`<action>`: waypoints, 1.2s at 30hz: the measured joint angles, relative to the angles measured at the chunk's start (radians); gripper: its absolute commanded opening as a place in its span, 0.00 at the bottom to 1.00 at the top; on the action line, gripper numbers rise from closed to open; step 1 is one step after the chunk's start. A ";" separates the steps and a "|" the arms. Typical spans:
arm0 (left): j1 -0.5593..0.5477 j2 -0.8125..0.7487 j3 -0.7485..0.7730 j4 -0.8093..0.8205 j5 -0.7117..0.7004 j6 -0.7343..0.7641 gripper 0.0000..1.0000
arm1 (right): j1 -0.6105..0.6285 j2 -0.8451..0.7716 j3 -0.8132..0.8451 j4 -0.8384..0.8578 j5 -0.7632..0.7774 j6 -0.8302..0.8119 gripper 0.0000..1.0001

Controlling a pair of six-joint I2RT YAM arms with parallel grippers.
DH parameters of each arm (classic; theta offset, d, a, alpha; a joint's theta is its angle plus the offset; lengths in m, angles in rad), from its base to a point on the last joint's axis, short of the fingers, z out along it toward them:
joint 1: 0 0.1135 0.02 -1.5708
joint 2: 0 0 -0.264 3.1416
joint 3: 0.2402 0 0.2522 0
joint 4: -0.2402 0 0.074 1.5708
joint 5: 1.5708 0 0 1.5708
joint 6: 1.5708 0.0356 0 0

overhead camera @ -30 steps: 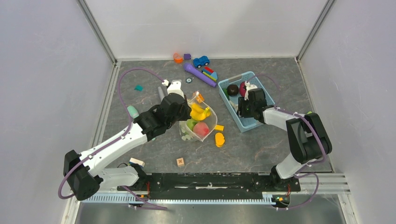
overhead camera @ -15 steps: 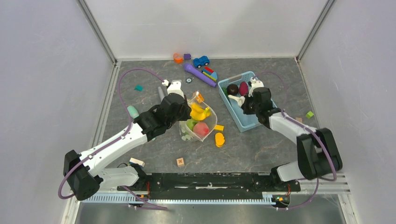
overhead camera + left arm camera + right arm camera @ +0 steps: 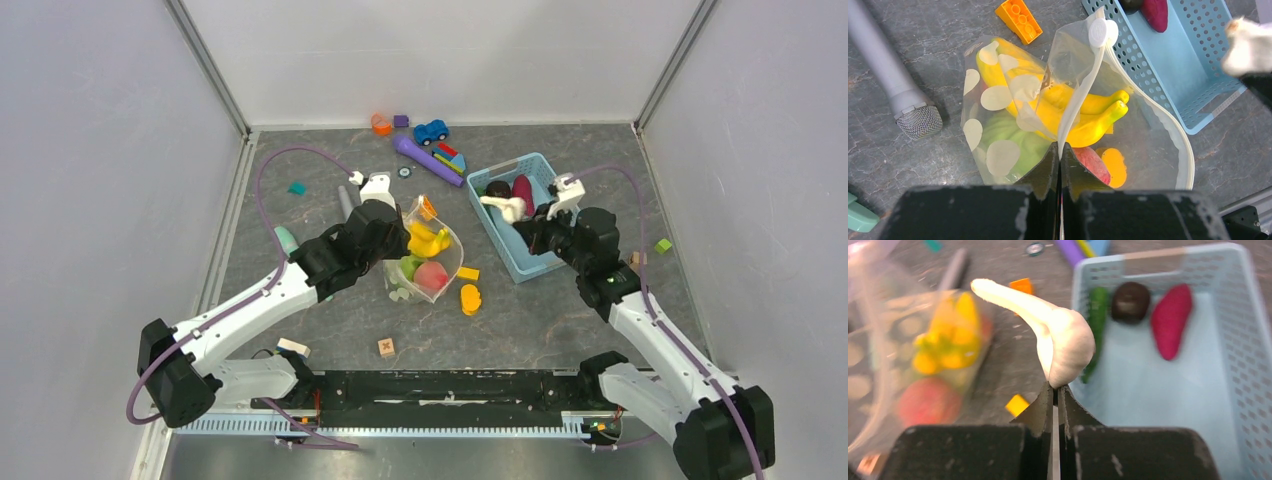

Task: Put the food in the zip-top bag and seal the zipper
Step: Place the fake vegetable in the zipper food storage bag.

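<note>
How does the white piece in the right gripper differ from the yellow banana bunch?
Colour: the white piece is off-white; the banana bunch is yellow. Shape: the white piece is one bulb with a tapering curved neck; the banana bunch is several curved bananas joined. Place: the white piece is pinched in the right gripper, outside the zip-top bag; the banana bunch lies inside that bag. Both look like plastic toy food.
</note>
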 measured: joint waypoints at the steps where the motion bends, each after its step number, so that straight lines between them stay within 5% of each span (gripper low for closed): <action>1: 0.000 0.002 0.000 0.000 0.002 0.000 0.05 | 0.020 -0.011 0.000 -0.001 -0.031 -0.010 0.00; 8: 0.002 0.012 0.005 0.005 0.025 0.000 0.05 | 0.307 -0.022 0.062 -0.085 -0.156 -0.134 0.00; 19: 0.004 0.015 0.017 0.005 0.066 0.000 0.05 | 0.494 0.027 0.138 -0.108 -0.169 -0.266 0.00; 36: 0.004 -0.013 0.018 0.011 0.138 0.000 0.05 | 0.601 0.236 0.286 -0.318 0.419 -0.213 0.00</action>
